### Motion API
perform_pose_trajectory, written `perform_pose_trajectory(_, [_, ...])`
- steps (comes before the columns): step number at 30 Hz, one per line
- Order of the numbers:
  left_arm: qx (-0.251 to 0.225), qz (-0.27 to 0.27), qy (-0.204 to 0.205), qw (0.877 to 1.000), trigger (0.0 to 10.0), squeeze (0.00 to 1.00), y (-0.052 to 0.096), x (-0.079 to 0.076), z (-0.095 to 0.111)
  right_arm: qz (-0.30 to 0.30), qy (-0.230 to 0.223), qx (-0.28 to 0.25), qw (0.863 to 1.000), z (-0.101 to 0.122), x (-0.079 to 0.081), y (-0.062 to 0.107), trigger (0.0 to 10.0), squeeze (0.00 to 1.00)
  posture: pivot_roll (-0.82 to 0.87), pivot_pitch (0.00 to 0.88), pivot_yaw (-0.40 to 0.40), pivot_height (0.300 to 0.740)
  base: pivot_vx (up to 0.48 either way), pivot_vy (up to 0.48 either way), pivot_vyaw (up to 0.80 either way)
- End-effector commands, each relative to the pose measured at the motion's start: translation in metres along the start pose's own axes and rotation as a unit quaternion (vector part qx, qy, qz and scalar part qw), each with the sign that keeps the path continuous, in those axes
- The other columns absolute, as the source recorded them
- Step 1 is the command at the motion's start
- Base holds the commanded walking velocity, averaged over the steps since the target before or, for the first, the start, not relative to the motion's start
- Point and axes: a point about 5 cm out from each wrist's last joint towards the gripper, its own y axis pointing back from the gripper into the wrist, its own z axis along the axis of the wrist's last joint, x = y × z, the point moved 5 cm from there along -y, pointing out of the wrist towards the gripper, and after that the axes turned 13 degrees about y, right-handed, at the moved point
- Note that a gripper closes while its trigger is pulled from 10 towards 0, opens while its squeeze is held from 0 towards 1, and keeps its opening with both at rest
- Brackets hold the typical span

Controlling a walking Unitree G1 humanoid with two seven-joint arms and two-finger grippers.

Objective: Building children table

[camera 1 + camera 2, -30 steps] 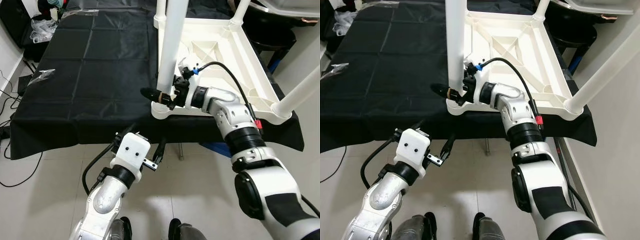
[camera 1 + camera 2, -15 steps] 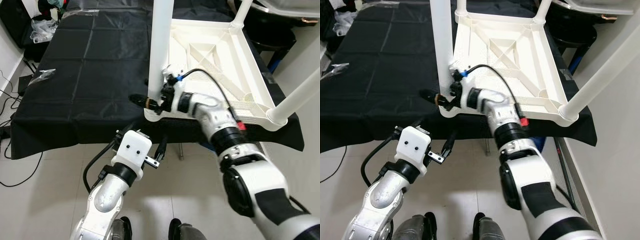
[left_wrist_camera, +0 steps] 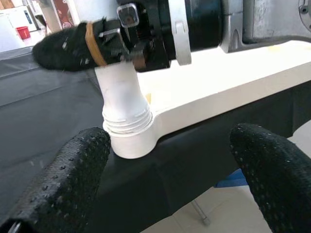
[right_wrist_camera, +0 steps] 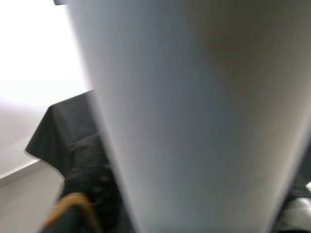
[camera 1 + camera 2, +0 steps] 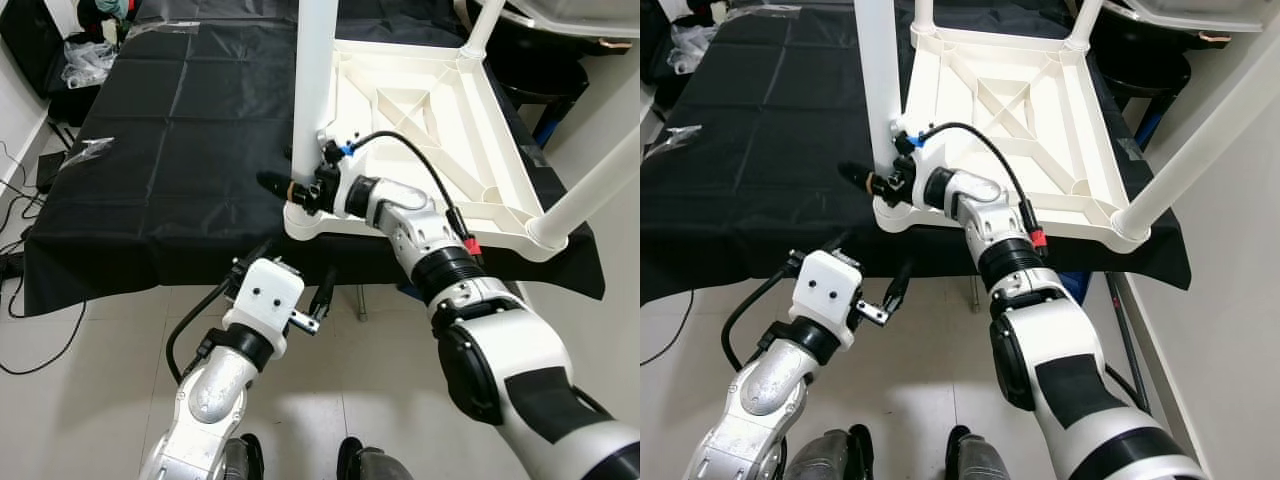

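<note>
Table (image 5: 440,120), upside down on the black cloth (image 5: 180,130), had slid left within the last second as the right gripper (image 5: 290,187), clamped on its near-left leg (image 5: 312,90), dragged it, while the left gripper (image 5: 290,285) hung open, empty, below the edge.

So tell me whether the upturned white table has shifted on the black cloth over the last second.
Yes. The white table, held at its near leg by the right tool, has slid toward the robot's left across the black cloth.

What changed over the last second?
The right end effector, clamped on the near leg, has dragged the upturned table leftward across the black cloth. The left end effector stayed low and open.
</note>
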Motion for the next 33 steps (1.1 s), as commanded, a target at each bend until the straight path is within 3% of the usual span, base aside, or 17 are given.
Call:
perform_pose_trajectory(1, [-0.001, 0.0, -0.006, 1.0, 10.0, 0.0, 0.002, -0.001, 0.001, -0.001, 0.001, -0.008, 1.0, 0.003, 0.002, -0.003, 0.0, 0.0, 0.21, 0.188, -0.094, 0.74, 0.0, 0.0, 0.0])
perform_pose_trajectory(9, [-0.002, 0.001, -0.008, 1.0, 10.0, 0.0, 0.001, 0.0, 0.001, -0.027, -0.014, -0.012, 0.999, -0.011, -0.004, 0.012, 0.0, 0.0, 0.2, 0.186, -0.085, 0.74, 0.0, 0.0, 0.0])
perform_pose_trajectory(12, [-0.004, 0.001, -0.009, 1.0, 10.0, 0.0, 0.0, 0.0, 0.002, -0.097, -0.021, 0.015, 0.995, -0.024, -0.019, 0.023, 0.0, 0.0, 0.2, 0.187, -0.083, 0.74, 0.0, 0.0, 0.0])
perform_pose_trajectory(14, [-0.005, 0.002, -0.011, 1.0, 10.0, 0.0, -0.001, 0.001, 0.002, -0.221, -0.031, 0.064, 0.973, -0.039, -0.044, 0.038, 0.0, 0.0, 0.19, 0.188, -0.081, 0.74, 0.0, 0.0, 0.0])
perform_pose_trajectory(15, [-0.005, 0.002, -0.011, 1.0, 10.0, 0.0, -0.001, 0.001, 0.002, -0.221, -0.031, 0.064, 0.973, -0.039, -0.044, 0.038, 0.0, 0.0, 0.19, 0.188, -0.081, 0.74, 0.0, 0.0, 0.0])
perform_pose_trajectory(16, [-0.005, 0.002, -0.011, 1.0, 10.0, 0.0, -0.001, 0.002, 0.002, -0.275, -0.037, 0.086, 0.957, -0.046, -0.054, 0.047, 0.0, 0.0, 0.19, 0.188, -0.08, 0.74, 0.0, 0.0, 0.0])
perform_pose_trajectory(17, [-0.005, 0.002, -0.011, 1.0, 10.0, 0.0, -0.001, 0.002, 0.002, -0.275, -0.037, 0.086, 0.957, -0.046, -0.054, 0.047, 0.0, 0.0, 0.19, 0.188, -0.08, 0.74, 0.0, 0.0, 0.0])
perform_pose_trajectory(18, [-0.005, 0.003, -0.012, 1.0, 10.0, 0.0, -0.001, 0.002, 0.002, -0.325, -0.054, 0.101, 0.939, -0.052, -0.061, 0.055, 0.0, 0.0, 0.19, 0.188, -0.08, 0.74, 0.0, 0.0, 0.0])
perform_pose_trajectory(19, [-0.005, 0.002, -0.012, 1.0, 10.0, 0.0, -0.002, 0.002, 0.002, -0.386, -0.069, 0.117, 0.912, -0.058, -0.066, 0.064, 0.0, 0.0, 0.18, 0.183, -0.076, 0.74, 0.0, 0.0, 0.0])
perform_pose_trajectory(21, [-0.005, 0.002, -0.012, 1.0, 10.0, 0.0, -0.002, 0.002, 0.002, -0.386, -0.069, 0.117, 0.912, -0.058, -0.066, 0.064, 0.0, 0.0, 0.18, 0.183, -0.076, 0.74, 0.0, 0.0, 0.0])
perform_pose_trajectory(24, [-0.008, 0.0, -0.012, 1.0, 10.0, 0.0, -0.004, 0.001, 0.002, -0.488, -0.088, 0.131, 0.858, -0.063, -0.066, 0.079, 0.0, 0.0, 0.19, 0.181, -0.076, 0.74, 0.0, 0.0, 0.0])
perform_pose_trajectory(27, [-0.01, 0.003, -0.017, 1.0, 10.0, 0.0, -0.005, 0.003, 0.004, -0.543, -0.109, 0.114, 0.825, -0.053, -0.053, 0.079, 0.0, 0.0, 0.19, 0.179, -0.076, 0.74, 0.0, 0.0, 0.0])
perform_pose_trajectory(31, [-0.01, 0.007, -0.019, 1.0, 10.0, 0.0, -0.004, 0.004, 0.004, -0.553, -0.129, 0.1, 0.817, -0.039, -0.036, 0.064, 0.0, 0.0, 0.19, 0.179, -0.076, 0.74, 0.0, 0.0, 0.0])
perform_pose_trajectory(32, [-0.009, 0.006, -0.019, 1.0, 10.0, 0.0, -0.003, 0.004, 0.004, -0.536, -0.136, 0.095, 0.828, -0.033, -0.027, 0.053, 3.2, 0.0, 0.19, 0.181, -0.076, 0.74, 0.0, 0.0, 0.0])
perform_pose_trajectory(33, [-0.009, 0.006, -0.019, 1.0, 10.0, 0.0, -0.003, 0.004, 0.004, -0.536, -0.136, 0.095, 0.828, -0.033, -0.027, 0.053, 3.2, 0.0, 0.19, 0.181, -0.076, 0.74, 0.0, 0.0, 0.0])
